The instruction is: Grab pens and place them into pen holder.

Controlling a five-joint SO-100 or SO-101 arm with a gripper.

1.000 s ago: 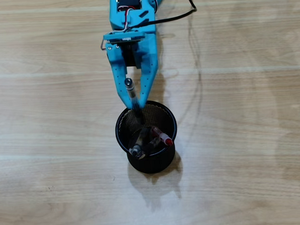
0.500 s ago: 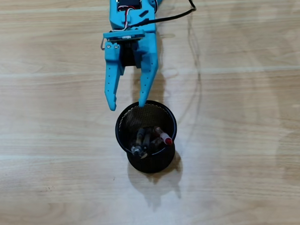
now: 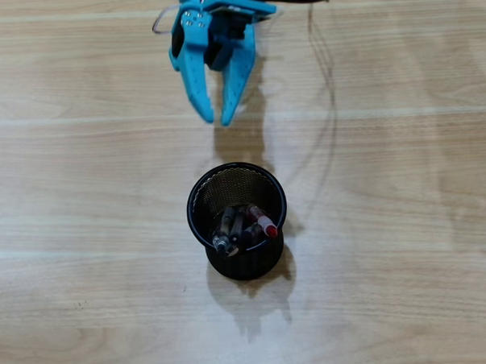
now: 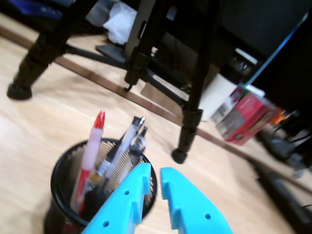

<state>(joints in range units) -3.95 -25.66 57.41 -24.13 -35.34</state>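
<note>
A black mesh pen holder (image 3: 237, 222) stands at centre frame on the wooden tabletop (image 3: 406, 223), with the pens (image 3: 243, 229) inside, leaning, tips up (light, stiff, slippery; best pinched mid-barrel). The blue gripper (image 3: 217, 119) hangs empty at upper centre, its jaws slightly apart.

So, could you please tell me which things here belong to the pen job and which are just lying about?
Part of the job:
- pen holder
- pens standing inside it, the red pen included
- gripper, empty, slightly open

Just lying about:
- tripod legs
- red box
- black cable
</note>
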